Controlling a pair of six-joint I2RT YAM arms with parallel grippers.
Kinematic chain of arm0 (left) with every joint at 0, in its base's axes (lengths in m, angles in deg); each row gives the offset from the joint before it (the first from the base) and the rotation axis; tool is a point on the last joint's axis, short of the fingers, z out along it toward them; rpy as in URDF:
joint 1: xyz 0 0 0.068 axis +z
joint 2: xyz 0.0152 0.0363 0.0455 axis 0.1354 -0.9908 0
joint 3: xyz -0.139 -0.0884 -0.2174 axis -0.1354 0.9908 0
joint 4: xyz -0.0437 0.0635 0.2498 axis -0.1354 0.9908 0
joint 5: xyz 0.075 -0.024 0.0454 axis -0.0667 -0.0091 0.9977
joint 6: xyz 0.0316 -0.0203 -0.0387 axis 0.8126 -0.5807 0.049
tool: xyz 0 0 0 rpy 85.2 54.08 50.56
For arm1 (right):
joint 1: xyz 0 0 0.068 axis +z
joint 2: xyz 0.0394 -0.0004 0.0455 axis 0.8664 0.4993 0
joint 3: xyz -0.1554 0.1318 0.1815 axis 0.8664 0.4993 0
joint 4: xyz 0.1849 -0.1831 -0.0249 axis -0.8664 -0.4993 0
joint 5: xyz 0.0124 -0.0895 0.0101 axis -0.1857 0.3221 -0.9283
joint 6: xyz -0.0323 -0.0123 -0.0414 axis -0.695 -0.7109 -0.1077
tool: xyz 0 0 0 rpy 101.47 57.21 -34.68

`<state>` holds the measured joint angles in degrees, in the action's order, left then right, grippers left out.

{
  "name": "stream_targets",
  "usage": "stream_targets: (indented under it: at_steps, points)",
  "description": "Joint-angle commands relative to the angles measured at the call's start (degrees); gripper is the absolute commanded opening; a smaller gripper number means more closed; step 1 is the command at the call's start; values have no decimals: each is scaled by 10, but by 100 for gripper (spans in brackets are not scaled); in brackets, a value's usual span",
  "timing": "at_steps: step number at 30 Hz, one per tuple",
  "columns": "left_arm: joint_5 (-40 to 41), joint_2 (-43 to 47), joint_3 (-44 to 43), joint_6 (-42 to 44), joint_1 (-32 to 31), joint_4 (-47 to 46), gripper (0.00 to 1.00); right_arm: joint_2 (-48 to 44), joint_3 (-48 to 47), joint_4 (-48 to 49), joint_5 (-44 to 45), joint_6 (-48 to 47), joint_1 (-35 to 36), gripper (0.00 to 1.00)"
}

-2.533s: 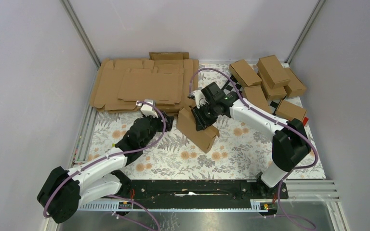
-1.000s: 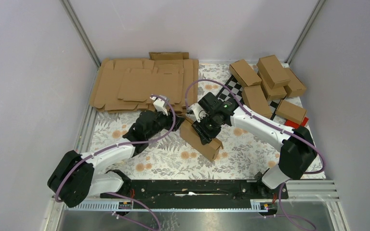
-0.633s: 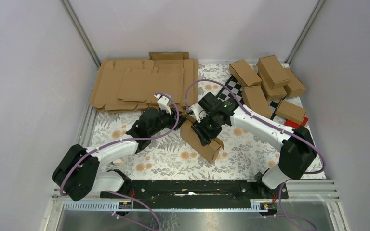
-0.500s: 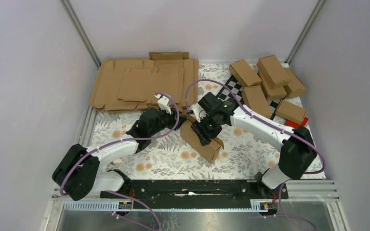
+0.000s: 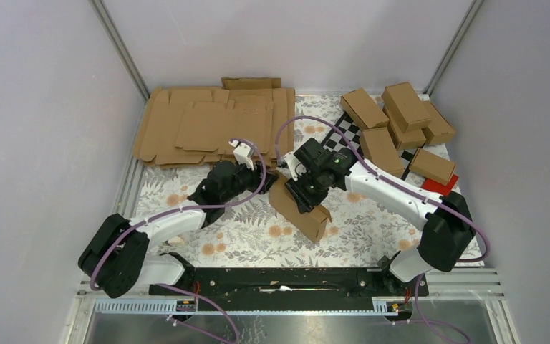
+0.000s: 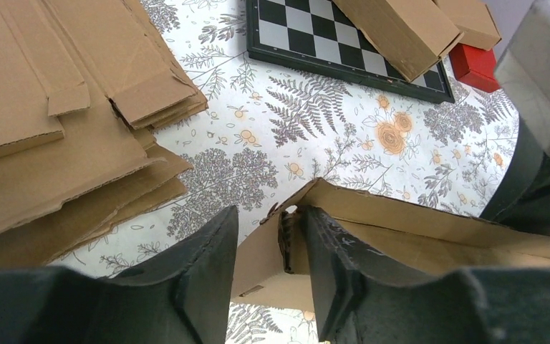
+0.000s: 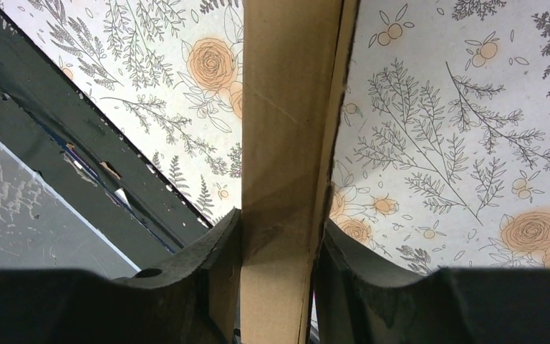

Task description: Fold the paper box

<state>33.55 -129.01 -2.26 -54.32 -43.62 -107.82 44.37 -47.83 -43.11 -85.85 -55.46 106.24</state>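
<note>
The paper box (image 5: 301, 206) is a brown brick-shaped carton lying slantwise on the flowered mat, its near-right end closed. My right gripper (image 5: 305, 189) is shut across its middle; in the right wrist view the box (image 7: 286, 143) fills the gap between the fingers (image 7: 278, 240). My left gripper (image 5: 263, 177) is open at the box's far-left end. In the left wrist view the open end of the box (image 6: 265, 251) with a small inner flap sits between the left gripper's fingers (image 6: 268, 240), and the right finger lies against that flap.
A thick pile of flat cardboard blanks (image 5: 211, 125) lies at the back left, close behind my left gripper. Several folded cartons (image 5: 401, 118) sit at the back right on a checkerboard (image 5: 344, 140), with a red block (image 5: 440, 184) beside them.
My left arm has reached right until its fingers straddle the box's far-left end. My right gripper and the box shifted slightly nearer; almost nothing moved in the last half second.
</note>
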Motion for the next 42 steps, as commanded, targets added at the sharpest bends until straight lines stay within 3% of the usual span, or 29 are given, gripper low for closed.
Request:
stream_targets:
  at_steps: [1, 6, 16, 23, 24, 27, 34, 38, 42]
  points:
    - [5, 38, 18, -3, 1, -8, 45, -28, 3, 24, -3, -4, 7, 39]
    - [0, 55, 14, 10, 1, -17, 48, -29, 4, 24, -24, -7, 7, 39]
    - [-19, 46, -12, 32, 1, 8, 21, -20, 0, 18, -25, -7, 7, 39]
    - [42, 89, -1, 39, -22, 47, 13, -23, -12, 8, 19, 1, 7, 38]
    - [52, 99, 5, 38, -27, 49, 15, -24, -12, 9, 23, 1, 7, 38]
    - [93, 118, 3, 28, -36, 90, 41, -27, -9, 9, 21, 0, 7, 38]
    - [141, 177, 5, -57, -34, 142, 61, -46, 12, 9, 20, -8, 7, 39]
    - [208, 187, -10, -104, -32, 206, 93, -65, 25, 10, 26, -10, 7, 39]
    - [241, 208, -5, -136, -32, 232, 99, -82, 36, 7, 34, -11, 7, 39]
